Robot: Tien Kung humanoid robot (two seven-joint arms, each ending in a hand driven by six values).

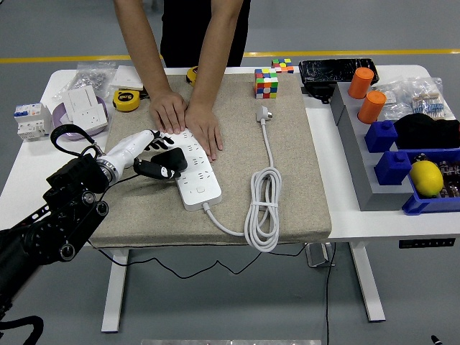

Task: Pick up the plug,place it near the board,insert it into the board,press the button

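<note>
A white power strip (198, 178) lies slanted on the beige mat (295, 180). The black plug (172, 159) sits at the strip's left side, its black cord trailing left and down off the mat. My left hand (147, 155) is low on the mat just left of the plug. Its fingers (152, 141) are loosely spread beside the plug and its thumb is below; no firm grasp shows. A person at the far side presses both hands (169, 112) (206, 131) flat on the strip's far end. My right arm is out of view.
The strip's white cable lies coiled (264, 210) on the mat, its white plug end (264, 113) near a colour cube (266, 83). Blue and grey bins (392, 169), a lemon (426, 177) and orange cylinders (361, 81) fill the right. Sockets and a tape measure (128, 99) lie at far left.
</note>
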